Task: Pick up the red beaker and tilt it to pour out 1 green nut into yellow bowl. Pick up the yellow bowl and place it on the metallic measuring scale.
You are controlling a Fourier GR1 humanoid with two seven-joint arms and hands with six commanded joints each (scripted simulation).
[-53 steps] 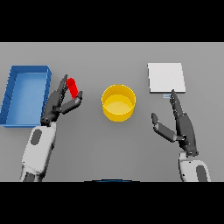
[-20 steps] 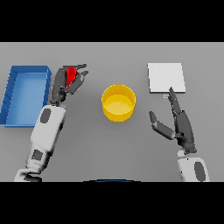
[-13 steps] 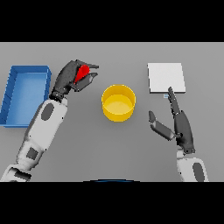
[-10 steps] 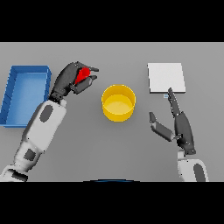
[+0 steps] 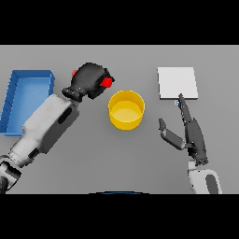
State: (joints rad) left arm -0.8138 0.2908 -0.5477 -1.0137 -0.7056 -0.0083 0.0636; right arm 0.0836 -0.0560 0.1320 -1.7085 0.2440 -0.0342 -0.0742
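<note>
My left hand (image 5: pixel 88 80) is shut on the red beaker (image 5: pixel 108 82), held above the table just left of the yellow bowl (image 5: pixel 126 109). Only small red parts of the beaker show past the fingers, one pointing toward the bowl. No green nut is visible. The bowl stands on the table at the centre. The metallic measuring scale (image 5: pixel 177 82), a pale square plate, lies at the back right. My right hand (image 5: pixel 189 132) is open, fingers straight and pointing toward the scale, just right of the bowl.
A blue tray (image 5: pixel 28 78) lies at the far left, behind my left forearm.
My left hand has lifted the red beaker and carried it right, from beside the blue tray toward the bowl, tipping it over. The right hand has stayed put.
</note>
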